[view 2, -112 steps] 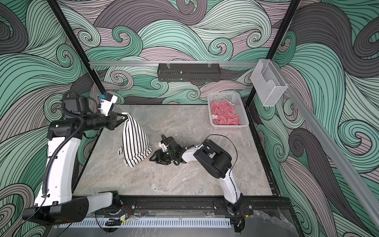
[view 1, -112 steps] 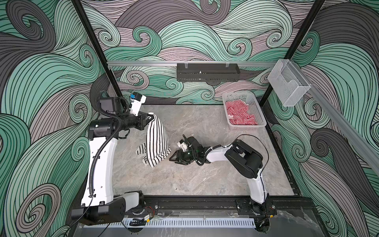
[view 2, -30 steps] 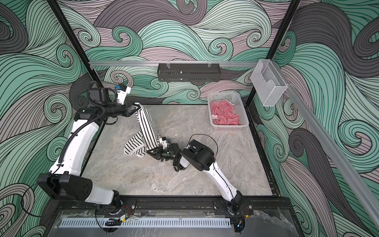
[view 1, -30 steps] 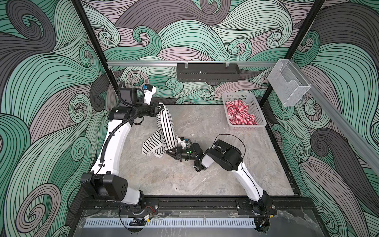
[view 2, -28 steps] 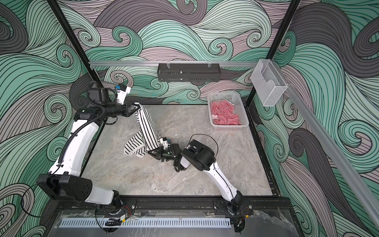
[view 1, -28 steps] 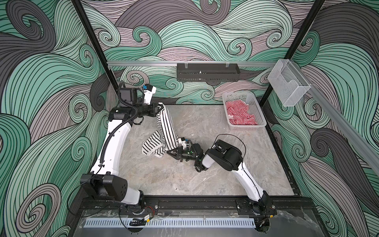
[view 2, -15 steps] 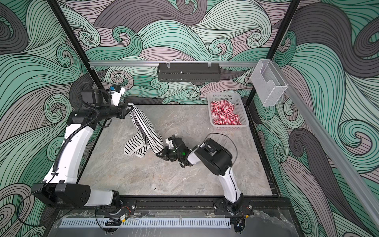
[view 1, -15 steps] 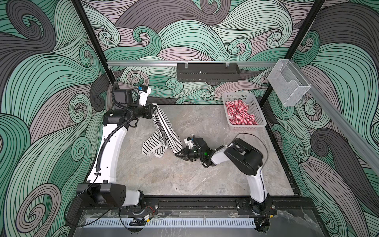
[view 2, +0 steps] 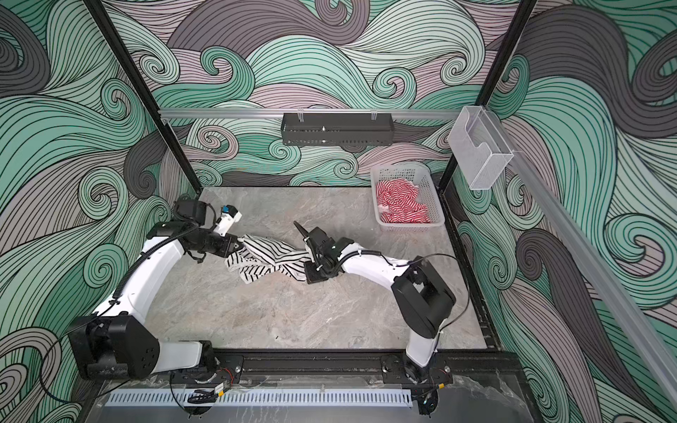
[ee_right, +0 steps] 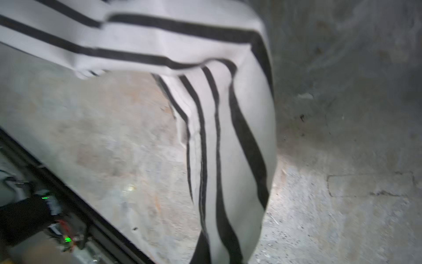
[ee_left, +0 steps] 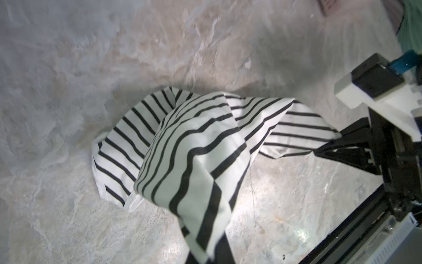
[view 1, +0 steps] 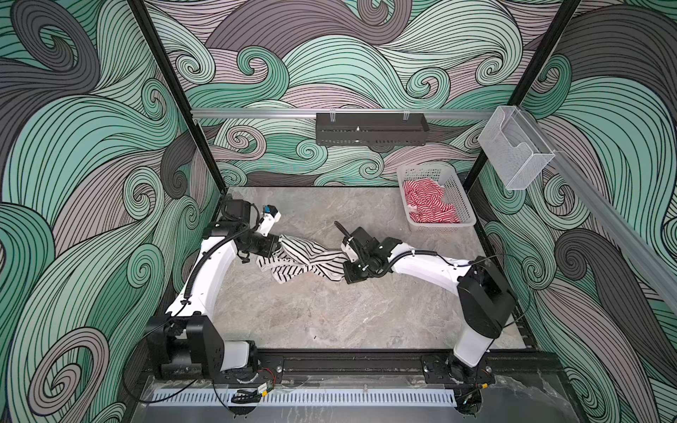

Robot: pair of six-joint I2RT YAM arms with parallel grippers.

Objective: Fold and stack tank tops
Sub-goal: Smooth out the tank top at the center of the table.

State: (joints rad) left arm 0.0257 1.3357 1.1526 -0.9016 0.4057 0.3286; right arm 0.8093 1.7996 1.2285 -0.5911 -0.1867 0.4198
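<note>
**A:** Where is the black-and-white striped knit tank top (view 1: pixel 300 260) (view 2: pixel 264 262) now?

**B:** It is strung between the two arms, low over the grey marbled tabletop (view 1: pixel 329 311). The left gripper (view 1: pixel 280 244) has its jaws pinched shut on one end, close to the left wall. The right gripper (view 1: pixel 343 258) is clamped on the other end, nearer the middle of the table. In between, the cloth twists once and sags, and a bunched fold rests on the surface.

**A:** How does that compare with earlier?

**B:** A few seconds back the top hung as a narrow drape from the left gripper alone. The right gripper lay low beside it, apart from the cloth. A second ago the right one had reached the bottom edge, almost under the left. Since then the two have drawn apart, the right arm swinging out to its own side and the left dropping lower. The fabric has gone from hanging nearly upright to running almost level.

**A:** Do the wrist cameras add anything?

**B:** The left wrist view shows the twisted striped band and the crumpled fold lying on the table. The right wrist view is blurred, with cloth close to the lens and its own jaws hidden.

**A:** And the other garment?

**B:** The red-and-white striped knit tank top (view 1: pixel 428 207) lies crumpled in the white perforated plastic basket (view 1: pixel 439 227) at the far right corner. It is well apart from both grippers, as before.
</note>
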